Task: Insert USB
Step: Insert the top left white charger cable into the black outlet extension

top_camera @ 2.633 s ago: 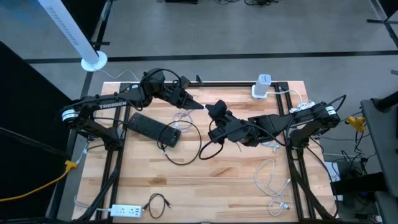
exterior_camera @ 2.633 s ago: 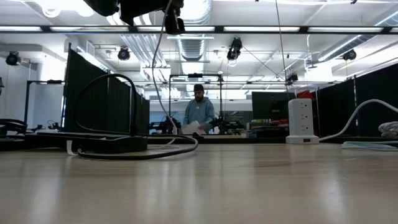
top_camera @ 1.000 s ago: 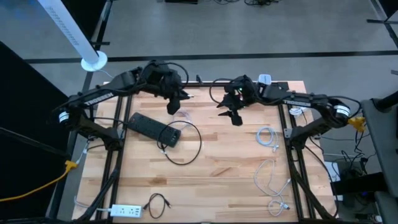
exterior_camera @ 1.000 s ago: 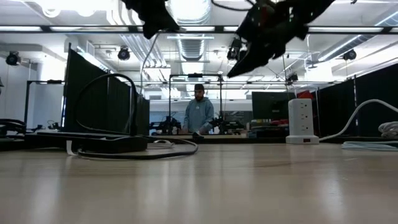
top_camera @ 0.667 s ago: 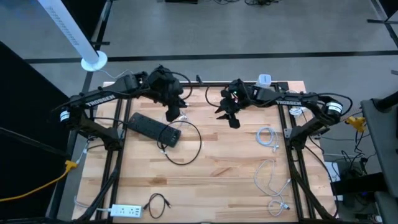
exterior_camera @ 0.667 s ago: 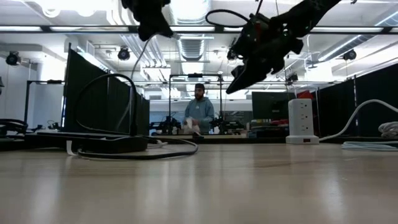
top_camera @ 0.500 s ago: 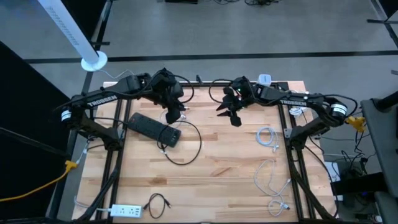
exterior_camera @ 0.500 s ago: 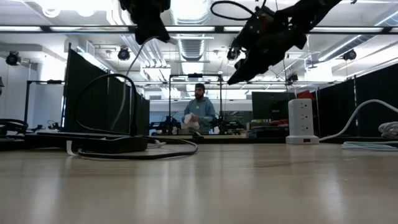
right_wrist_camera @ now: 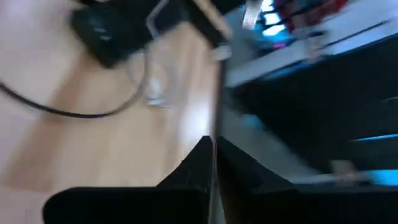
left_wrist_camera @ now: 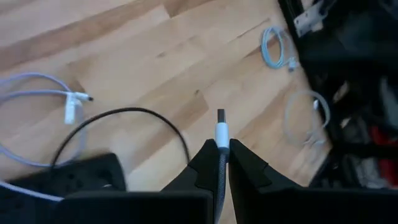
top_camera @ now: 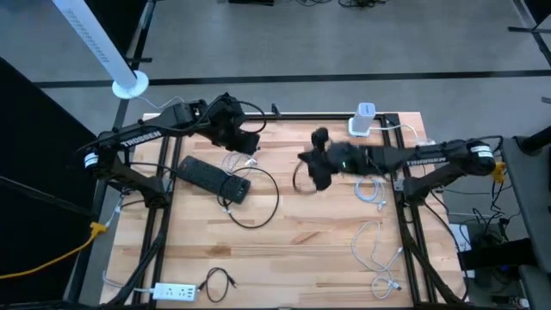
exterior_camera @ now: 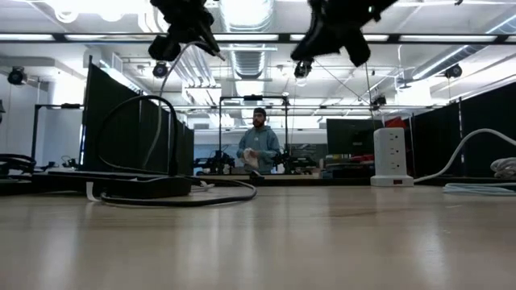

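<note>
The left gripper [left_wrist_camera: 221, 149], raised above the far left part of the wooden table [top_camera: 318, 250], is clenched on a light grey USB cable [left_wrist_camera: 220, 163], its silver plug [left_wrist_camera: 221, 116] poking out past the fingertips. The right gripper [top_camera: 312, 164] hangs mid-table, fingers pressed together on nothing. A black power strip [top_camera: 211, 176] lies beneath the left arm.

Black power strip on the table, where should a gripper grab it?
Probably across the narrow width of the long black power strip, mid-length, coming straight down: it lies flat on the wooden table, and a black cable crowds one end.
</note>
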You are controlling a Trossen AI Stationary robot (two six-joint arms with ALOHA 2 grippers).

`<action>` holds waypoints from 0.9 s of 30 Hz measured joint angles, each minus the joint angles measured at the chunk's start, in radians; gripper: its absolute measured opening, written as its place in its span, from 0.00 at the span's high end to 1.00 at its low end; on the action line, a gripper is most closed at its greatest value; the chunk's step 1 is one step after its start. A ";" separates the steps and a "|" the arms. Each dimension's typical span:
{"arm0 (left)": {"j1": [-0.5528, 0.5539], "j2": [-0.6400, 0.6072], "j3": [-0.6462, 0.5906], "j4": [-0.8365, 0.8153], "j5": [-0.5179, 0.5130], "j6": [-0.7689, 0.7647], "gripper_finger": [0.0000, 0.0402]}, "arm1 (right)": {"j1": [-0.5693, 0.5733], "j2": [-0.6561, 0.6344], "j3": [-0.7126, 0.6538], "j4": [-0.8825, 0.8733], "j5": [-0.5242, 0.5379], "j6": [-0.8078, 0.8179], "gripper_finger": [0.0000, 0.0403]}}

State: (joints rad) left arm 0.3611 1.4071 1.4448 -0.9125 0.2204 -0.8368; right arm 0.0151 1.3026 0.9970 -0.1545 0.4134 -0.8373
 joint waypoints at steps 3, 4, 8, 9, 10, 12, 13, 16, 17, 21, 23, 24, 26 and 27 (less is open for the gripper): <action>0.002 -0.001 0.000 0.032 0.054 -0.050 1.00 | 0.138 0.043 0.000 0.142 0.154 -0.069 0.94; 0.001 -0.001 0.000 0.034 0.083 -0.050 1.00 | 0.178 0.058 0.000 0.190 0.201 -0.078 0.92; 0.000 -0.001 -0.001 0.025 0.128 0.042 1.00 | 0.293 0.131 0.005 0.373 0.398 -0.128 0.83; 0.002 0.001 -0.001 0.027 0.125 0.067 1.00 | 0.314 0.152 0.014 0.384 0.450 -0.134 0.81; 0.004 0.002 -0.001 0.031 0.121 0.089 1.00 | 0.331 0.176 0.026 0.384 0.503 -0.135 0.79; 0.008 0.004 -0.001 0.035 0.111 0.125 1.00 | 0.359 0.221 0.057 0.382 0.607 -0.109 0.75; 0.008 0.005 -0.002 0.040 0.106 0.140 1.00 | 0.369 0.243 0.073 0.382 0.654 -0.090 0.74; 0.008 0.003 -0.002 0.043 0.102 0.170 1.00 | 0.389 0.312 0.134 0.378 0.731 -0.032 0.70; 0.008 0.001 -0.002 0.037 0.092 0.172 1.00 | 0.393 0.337 0.158 0.375 0.740 -0.022 0.70; 0.013 -0.042 -0.002 -0.023 0.020 0.150 1.00 | 0.407 0.422 0.257 0.371 0.739 -0.041 0.68; 0.015 -0.080 -0.013 -0.065 -0.027 0.123 1.00 | 0.408 0.454 0.303 0.373 0.739 -0.066 0.68; 0.015 -0.103 -0.029 -0.080 -0.037 0.106 1.00 | 0.407 0.469 0.325 0.376 0.739 -0.077 0.68; 0.014 -0.153 -0.087 -0.090 -0.034 0.049 1.00 | 0.400 0.495 0.359 0.373 0.739 -0.102 0.69; 0.014 -0.182 -0.125 -0.089 -0.029 0.017 1.00 | 0.394 0.506 0.372 0.371 0.733 -0.114 0.70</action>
State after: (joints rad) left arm 0.3747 1.2252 1.3201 -1.0010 0.1910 -0.8193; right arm 0.4090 1.8083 1.3692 0.2165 1.1469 -0.9510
